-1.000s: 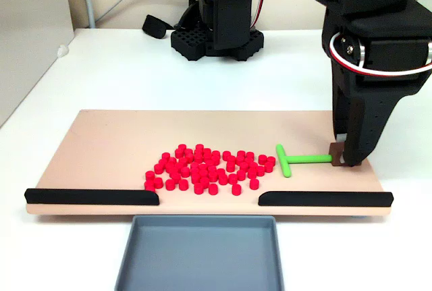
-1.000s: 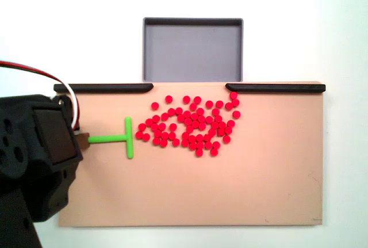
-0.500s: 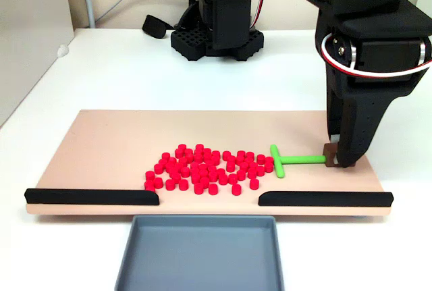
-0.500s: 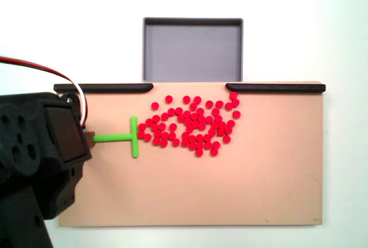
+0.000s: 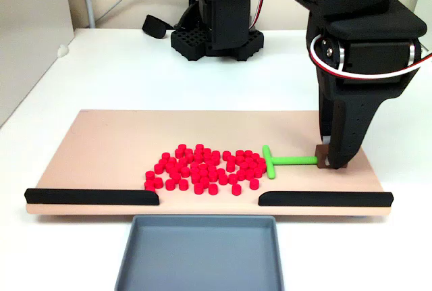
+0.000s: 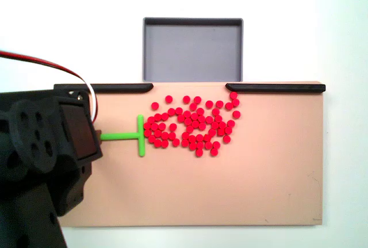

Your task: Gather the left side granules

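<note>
A black plastic pincer [image 5: 330, 161] is closed on the brown end block of a smooth green T-shaped stick [image 5: 283, 162], whose crossbar touches the nearest granules [image 5: 202, 169]. These small, glossy red cylinders form a loose cluster at the middle of a matte beige board [image 6: 259, 190] on the white surface [image 5: 121, 75]. A grey rectangular tray [image 6: 192, 49] lies at twelve o'clock from the cluster in a fixed view. Since a second ago, the stick has slid toward the cluster, closing the gap.
</note>
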Robot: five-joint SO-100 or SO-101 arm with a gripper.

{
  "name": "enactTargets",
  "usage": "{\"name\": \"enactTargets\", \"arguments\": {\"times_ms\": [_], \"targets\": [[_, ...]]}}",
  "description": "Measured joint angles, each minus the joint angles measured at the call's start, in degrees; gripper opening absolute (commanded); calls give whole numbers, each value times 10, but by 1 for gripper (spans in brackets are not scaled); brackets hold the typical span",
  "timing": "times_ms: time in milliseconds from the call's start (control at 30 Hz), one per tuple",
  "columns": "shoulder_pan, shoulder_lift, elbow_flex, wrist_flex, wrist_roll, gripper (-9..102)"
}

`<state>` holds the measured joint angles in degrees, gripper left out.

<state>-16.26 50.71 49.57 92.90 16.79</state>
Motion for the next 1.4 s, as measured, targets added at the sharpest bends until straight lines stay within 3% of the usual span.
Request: {"name": "enactTargets", "arguments": {"times_ms": [1400], "targets": [[20, 0, 0, 0, -27, 0]]}}
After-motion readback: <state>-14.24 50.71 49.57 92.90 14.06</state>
